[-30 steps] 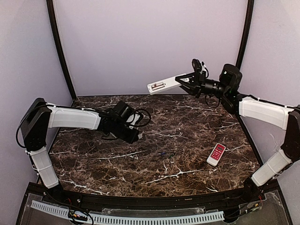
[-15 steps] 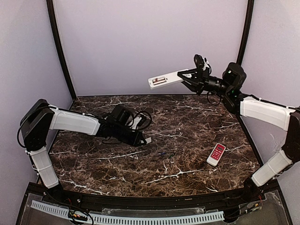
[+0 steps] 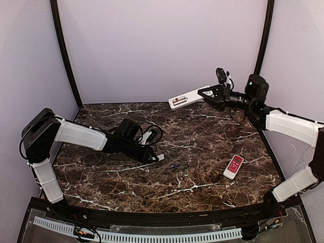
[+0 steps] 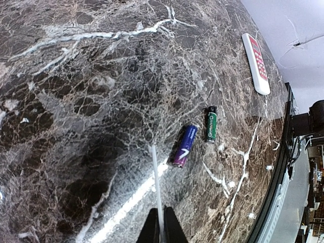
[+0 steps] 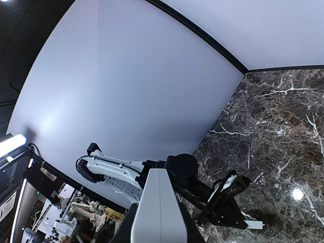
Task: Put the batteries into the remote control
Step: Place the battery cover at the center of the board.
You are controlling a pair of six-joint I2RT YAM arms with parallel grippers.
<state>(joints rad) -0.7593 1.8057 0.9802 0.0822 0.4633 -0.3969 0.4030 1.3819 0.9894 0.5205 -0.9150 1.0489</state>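
Loading has not begun; the long slim white plastic remote control [image 3: 188, 96] hangs in the air above the back edge of the dark marbled stone worktop [image 3: 212, 147], towards the back right corner, clamped at one end by the right fingers [image 3: 208, 91]. Its free end slopes down towards the left arm [image 3: 81, 135] and shows an open slot [image 3: 176, 102]; I judge this to be the battery bay, turned upward and held clear of the worktop so that cells can be pressed in from above.

The two batteries, small cylindrical cells, one blue-purple [image 4: 184, 146] and one green and black [image 4: 211, 124], lie just beside each other without touching, near the middle of the worktop and a little towards the near edge; neither is in the remote control or in any grip.

The left fingers [image 4: 150, 232] are low over the worktop, short of the batteries; they are narrow, pinched on a thin flat white piece [image 4: 156, 182] seen edge-on, probably the bay's cover, kept out of the way while the bay is open. In my judgement that piece must be laid down before these fingers can take a cell; the cells lie flat and round, so they may roll when touched.

A short red-and-white remote [image 3: 233, 166] lies flat near the right edge, well apart from the rest; it has no part here.
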